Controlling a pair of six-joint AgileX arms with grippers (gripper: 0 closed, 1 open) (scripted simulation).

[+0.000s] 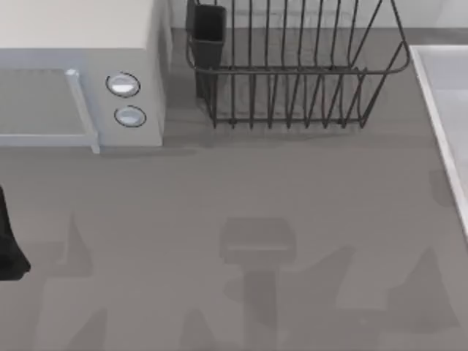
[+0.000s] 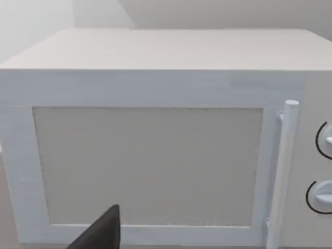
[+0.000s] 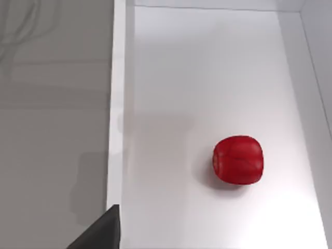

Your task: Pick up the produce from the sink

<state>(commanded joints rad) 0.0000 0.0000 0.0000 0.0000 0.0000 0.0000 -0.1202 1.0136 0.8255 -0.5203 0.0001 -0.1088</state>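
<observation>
Task not yet begun: the produce (image 3: pixel 238 160) rests untouched on the sink (image 3: pixel 116 104) floor. The right end effector hangs above; its state cannot be determined.

Rendered kitchen scene, simulated, not a real room. A plain grey worktop (image 1: pixel 241 219) runs across the top view. At its back left stands a white microwave (image 1: pixel 80 80) w/ a windowed door, a vertical bar handle (image 2: pixel 284 171) and two round knobs (image 1: pixel 123 85) stacked one above the other. Beside it, toward the middle, sits a dark wire dish rack (image 1: pixel 292 73) w/ a black cutlery holder (image 1: pixel 208 29) at its left end. At the right edge a pale sink (image 1: pixel 439 117) w/ a raised lighter rim is set into the worktop. Inside the basin lies a glossy red piece of produce (image 3: pixel 238 160), prob. a small bell pepper. Kitchen fittings throughout, all smooth, computer-drawn surfaces.
</observation>
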